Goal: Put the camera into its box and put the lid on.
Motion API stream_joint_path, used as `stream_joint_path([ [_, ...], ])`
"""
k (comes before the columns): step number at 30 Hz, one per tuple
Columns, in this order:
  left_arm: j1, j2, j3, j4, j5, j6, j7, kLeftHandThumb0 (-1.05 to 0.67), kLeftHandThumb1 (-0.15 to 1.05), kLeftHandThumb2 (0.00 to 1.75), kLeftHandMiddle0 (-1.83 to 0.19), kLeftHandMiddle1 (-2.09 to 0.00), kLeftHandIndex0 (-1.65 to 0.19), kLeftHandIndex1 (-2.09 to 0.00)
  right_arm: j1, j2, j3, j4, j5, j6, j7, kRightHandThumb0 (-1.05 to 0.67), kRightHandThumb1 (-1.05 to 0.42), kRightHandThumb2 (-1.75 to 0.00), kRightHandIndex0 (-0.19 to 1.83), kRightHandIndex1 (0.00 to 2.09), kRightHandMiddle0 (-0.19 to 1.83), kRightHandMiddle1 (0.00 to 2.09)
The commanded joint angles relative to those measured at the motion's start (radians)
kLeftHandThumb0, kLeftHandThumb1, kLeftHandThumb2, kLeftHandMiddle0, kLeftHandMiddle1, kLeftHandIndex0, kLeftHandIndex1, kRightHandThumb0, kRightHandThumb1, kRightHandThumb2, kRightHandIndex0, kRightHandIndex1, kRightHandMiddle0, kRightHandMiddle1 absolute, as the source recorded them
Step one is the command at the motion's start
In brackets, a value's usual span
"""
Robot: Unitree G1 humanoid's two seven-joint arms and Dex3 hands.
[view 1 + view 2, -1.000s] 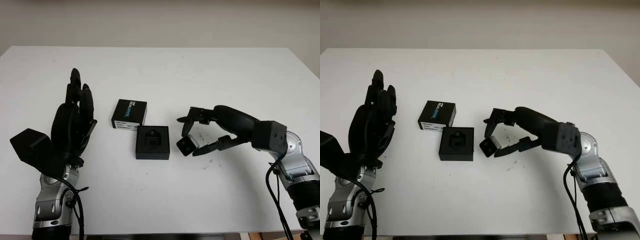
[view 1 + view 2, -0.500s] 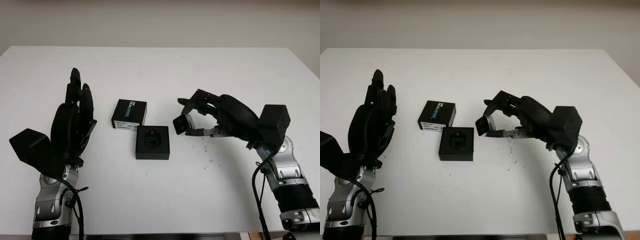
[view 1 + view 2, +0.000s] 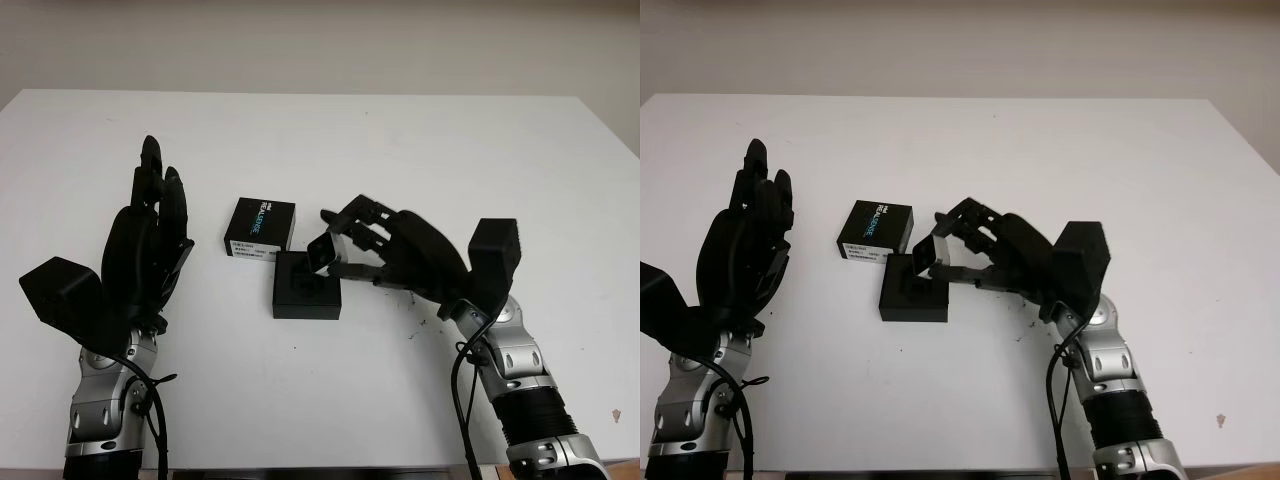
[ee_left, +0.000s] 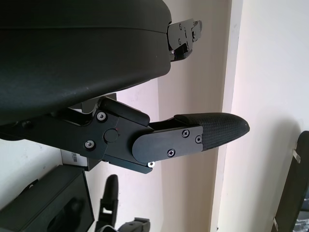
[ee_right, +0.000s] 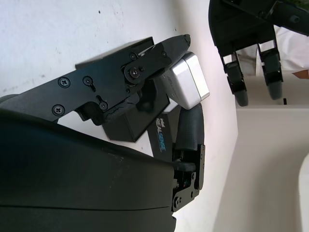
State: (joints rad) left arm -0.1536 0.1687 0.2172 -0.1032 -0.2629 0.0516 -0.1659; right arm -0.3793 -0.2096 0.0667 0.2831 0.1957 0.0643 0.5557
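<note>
One camera [image 3: 322,252], in the right hand [image 3: 372,247], hovers over its box [image 3: 305,290].

A lab or test room is showing here: a plain white counter [image 3: 420,140] is standing against a bare beige wall [image 3: 320,40], with nothing homely lying around.

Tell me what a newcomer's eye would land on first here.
Probably the right hand at mid-table, gripping the small silver camera just above the open black box. Next, the lid lying beside the box on its far side, and the open left hand raised upright at the left.
</note>
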Motion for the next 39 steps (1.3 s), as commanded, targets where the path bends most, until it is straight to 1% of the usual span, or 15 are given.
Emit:
stream_joint_path([
  [1, 0.002, 0.003, -0.002, -0.011, 0.007, -0.007, 0.002, -0.78, 1.05, 0.56, 0.19, 0.00, 0.19, 0.00, 0.006, 0.015, 0.005, -0.025, -0.003, 0.012, -0.008, -0.36, -1.03, -0.06, 0.08, 0.15, 0.21, 1.78],
  [8, 0.004, 0.007, -0.007, -0.011, 0.009, -0.001, -0.004, -0.78, 1.05, 0.58, 0.19, 0.00, 0.19, 0.00, 0.019, 0.066, 0.015, -0.015, -0.015, 0.030, -0.058, -0.35, -1.05, -0.08, 0.10, 0.16, 0.14, 1.86],
  [12, 0.006, 0.004, -0.009, -0.014, 0.014, -0.001, 0.001, -0.78, 1.05, 0.58, 0.19, 0.00, 0.19, 0.00, 0.024, 0.084, 0.019, -0.005, -0.027, 0.021, -0.077, -0.38, -1.04, -0.07, 0.12, 0.17, 0.14, 1.87],
  [21, 0.007, 0.001, -0.011, -0.004, 0.013, -0.012, -0.009, -0.77, 1.05, 0.59, 0.19, 0.00, 0.19, 0.00, 0.003, 0.115, 0.007, 0.050, -0.042, 0.030, -0.147, -0.38, -1.03, -0.06, 0.12, 0.16, 0.16, 1.78],
  [29, 0.002, -0.001, -0.013, 0.005, 0.022, -0.016, -0.004, -0.78, 1.05, 0.59, 0.19, 0.00, 0.19, 0.00, -0.014, 0.132, 0.002, 0.104, -0.053, -0.015, -0.145, -0.37, -1.02, -0.05, 0.16, 0.18, 0.20, 1.75],
  [39, 0.003, -0.007, -0.013, -0.001, 0.019, -0.008, 0.000, -0.78, 1.05, 0.58, 0.19, 0.00, 0.19, 0.00, -0.013, 0.145, 0.002, 0.100, -0.058, -0.005, -0.145, -0.36, -1.02, -0.05, 0.16, 0.16, 0.23, 1.71],
])
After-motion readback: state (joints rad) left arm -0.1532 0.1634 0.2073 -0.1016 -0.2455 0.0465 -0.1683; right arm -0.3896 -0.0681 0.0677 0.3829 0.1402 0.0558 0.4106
